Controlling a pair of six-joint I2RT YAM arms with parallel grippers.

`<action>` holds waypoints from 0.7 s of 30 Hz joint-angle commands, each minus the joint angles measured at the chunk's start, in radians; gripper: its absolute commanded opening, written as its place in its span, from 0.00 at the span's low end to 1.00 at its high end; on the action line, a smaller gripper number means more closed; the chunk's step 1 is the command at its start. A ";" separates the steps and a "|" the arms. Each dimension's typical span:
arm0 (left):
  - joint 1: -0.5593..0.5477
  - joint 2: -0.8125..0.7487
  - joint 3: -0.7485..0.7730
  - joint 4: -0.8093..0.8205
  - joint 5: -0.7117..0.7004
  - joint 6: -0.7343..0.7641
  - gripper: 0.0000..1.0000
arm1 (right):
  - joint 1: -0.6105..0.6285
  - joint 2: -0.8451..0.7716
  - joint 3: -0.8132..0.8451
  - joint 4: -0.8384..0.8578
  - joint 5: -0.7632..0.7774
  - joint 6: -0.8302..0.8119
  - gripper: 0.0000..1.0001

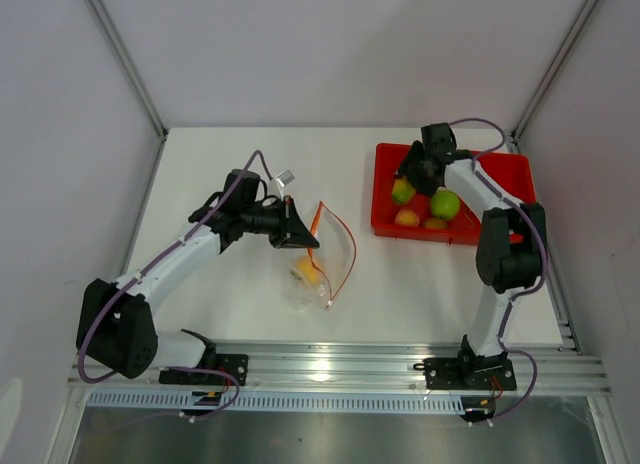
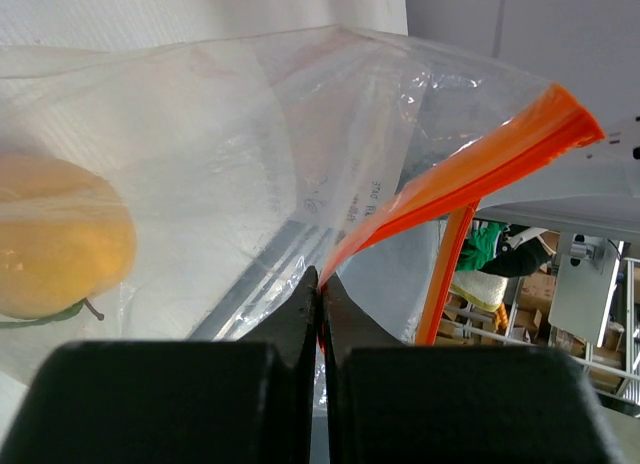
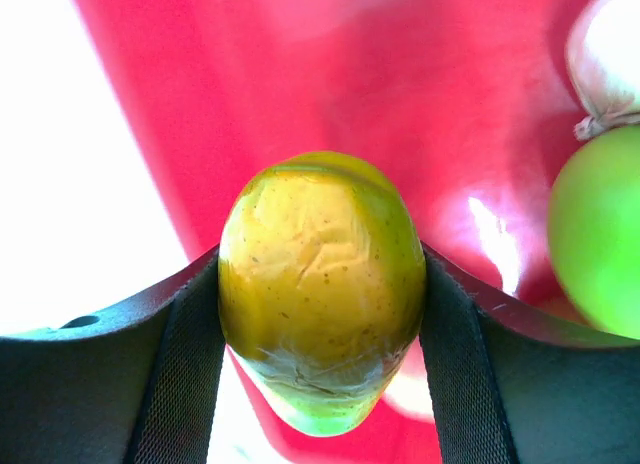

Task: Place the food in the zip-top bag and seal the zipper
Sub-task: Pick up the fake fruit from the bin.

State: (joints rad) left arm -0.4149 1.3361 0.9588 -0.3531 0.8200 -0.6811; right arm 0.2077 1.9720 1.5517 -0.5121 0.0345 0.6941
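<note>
The clear zip-top bag [image 1: 330, 252] lies mid-table, its mouth lifted open. My left gripper [image 1: 303, 239] is shut on its orange-red zipper [image 1: 318, 216]. In the left wrist view the closed fingertips [image 2: 305, 302] pinch the zipper strip [image 2: 470, 164], and a yellow-orange mango [image 2: 55, 249] lies inside the bag [image 2: 250, 154]; the mango also shows in the top view [image 1: 308, 271]. My right gripper [image 1: 405, 182] is over the red tray [image 1: 505, 169], shut on a yellow-green pear [image 1: 403, 191]. In the right wrist view both pads press the pear [image 3: 322, 274], held just above the tray floor.
In the tray lie a green apple [image 1: 445, 203], also seen in the right wrist view [image 3: 598, 234], and two small yellow-orange fruits [image 1: 407, 218] near its front wall. A whitish object [image 3: 605, 64] lies by the apple. Frame posts stand at the table's back corners.
</note>
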 commanded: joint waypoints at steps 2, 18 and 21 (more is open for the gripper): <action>-0.009 -0.049 -0.011 0.011 0.004 0.002 0.01 | 0.041 -0.246 -0.054 0.070 -0.134 -0.168 0.04; -0.009 -0.032 0.011 0.040 0.036 -0.015 0.01 | 0.608 -0.910 -0.406 0.152 -0.179 -0.444 0.04; -0.010 -0.029 0.014 0.048 0.045 -0.021 0.01 | 0.666 -0.898 -0.443 0.182 -0.160 -0.467 0.06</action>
State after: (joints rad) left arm -0.4152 1.3117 0.9512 -0.3389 0.8307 -0.6903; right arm 0.8318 1.0554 1.1442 -0.3717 -0.1650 0.2916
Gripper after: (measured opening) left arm 0.005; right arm 0.687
